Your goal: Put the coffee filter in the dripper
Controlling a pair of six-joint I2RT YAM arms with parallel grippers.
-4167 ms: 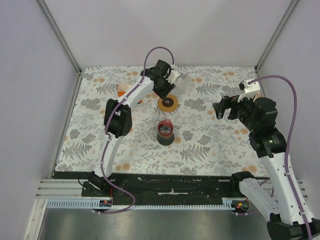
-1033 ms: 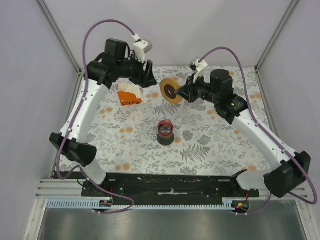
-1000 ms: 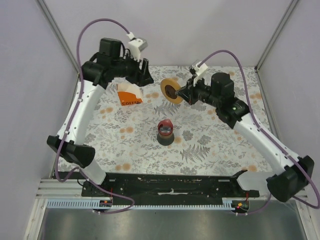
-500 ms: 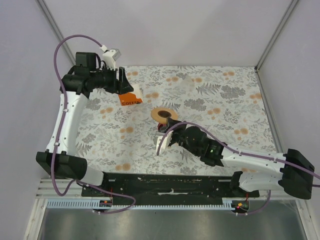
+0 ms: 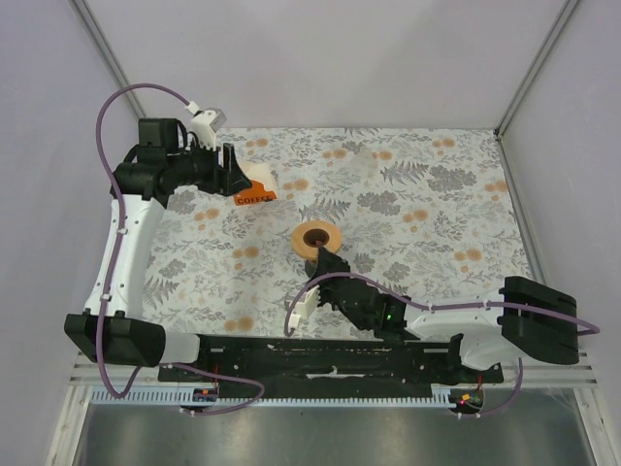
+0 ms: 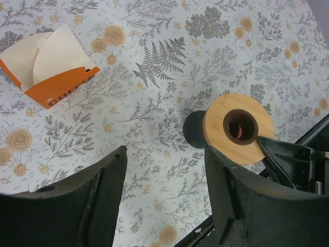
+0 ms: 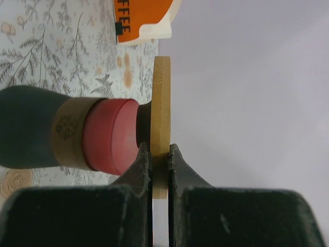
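Jaws of right gripper (image 7: pixel 160 153), arm stretched low, pinch dripper (image 5: pixel 302 239) rim; left gripper (image 6: pixel 165 155), held high, gapes wide

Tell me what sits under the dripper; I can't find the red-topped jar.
The jar stands under the dripper, its red top at the dripper's neck. From above the rim hides most of it; red shows through the hole.

The dripper (image 5: pixel 299 240), a flat tan-orange disc with a dark centre hole, sits level and face-up near the middle of the table (image 5: pixel 437 194); its rim is pinched by the right gripper (image 7: pixel 158 152); its dark underside meets the red top of the jar (image 7: pixel 105 135); the coffee filter (image 6: pixel 54 49), pale paper, lies well apart at the far left, poking from the orange pack (image 6: pixel 69 85).
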